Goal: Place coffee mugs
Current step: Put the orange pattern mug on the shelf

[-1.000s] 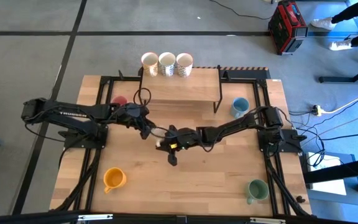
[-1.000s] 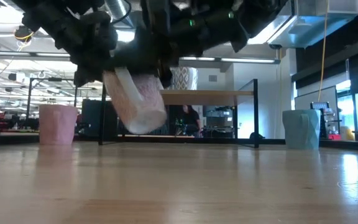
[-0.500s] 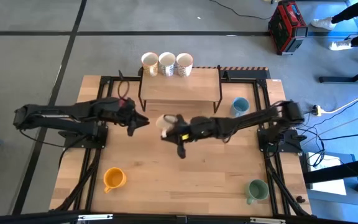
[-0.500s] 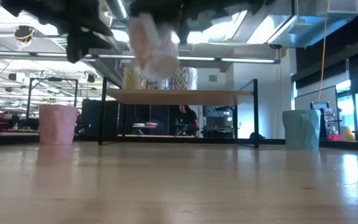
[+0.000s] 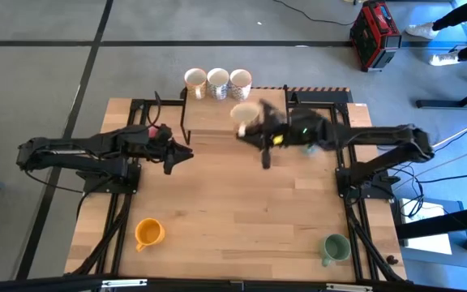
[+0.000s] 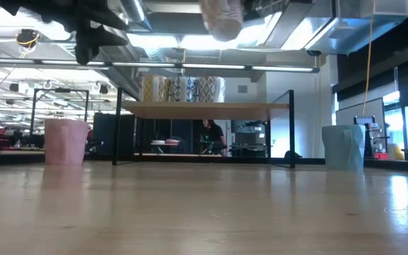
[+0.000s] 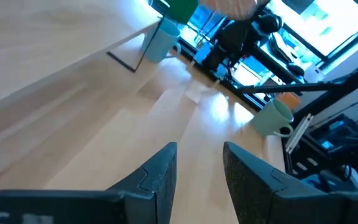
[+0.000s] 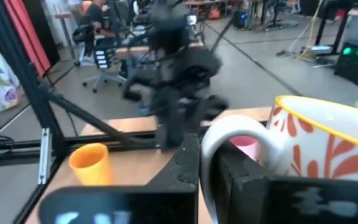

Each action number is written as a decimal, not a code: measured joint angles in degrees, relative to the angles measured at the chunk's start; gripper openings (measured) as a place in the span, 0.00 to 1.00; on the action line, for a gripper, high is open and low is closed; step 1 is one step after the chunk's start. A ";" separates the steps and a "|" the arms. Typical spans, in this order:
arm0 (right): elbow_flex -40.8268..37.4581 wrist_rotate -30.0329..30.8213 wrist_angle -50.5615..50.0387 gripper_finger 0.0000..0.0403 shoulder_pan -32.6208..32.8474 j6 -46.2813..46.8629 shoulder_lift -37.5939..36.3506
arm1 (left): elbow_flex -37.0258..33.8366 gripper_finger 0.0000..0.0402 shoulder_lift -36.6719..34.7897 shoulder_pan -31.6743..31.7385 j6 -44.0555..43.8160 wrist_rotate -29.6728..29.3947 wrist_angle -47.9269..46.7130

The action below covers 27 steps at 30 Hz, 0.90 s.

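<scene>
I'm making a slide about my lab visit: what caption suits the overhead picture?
Right hand lifts a patterned white mug toward the shelf holding three others, while the left hand waits open.

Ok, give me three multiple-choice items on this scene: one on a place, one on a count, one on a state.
1. Where is the orange mug?
A. on the shelf
B. on the table near the left arm's side
C. in the right fingers

2. How many mugs stand on the shelf?
A. one
B. three
C. five

3. How is the white mug held?
A. lying on the table
B. by its handle, in the right gripper
C. in the left gripper

Answers: 1 B, the high view shows it there. 2 B, three in a row. 3 B, right fingers shut on the handle; left fingers open, empty.
</scene>
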 joint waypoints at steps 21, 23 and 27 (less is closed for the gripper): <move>-10.20 -35.78 6.68 0.00 -33.61 -11.38 -4.51 | -0.09 0.31 0.58 0.00 -1.79 -15.72 1.20; -12.08 -37.95 10.49 0.00 -35.48 -11.37 -4.19 | -0.09 0.31 0.79 0.00 -1.79 -15.72 1.11; -16.06 -40.73 16.61 0.00 -39.04 -11.18 -3.84 | -0.09 0.31 0.84 0.00 -1.77 -15.84 1.15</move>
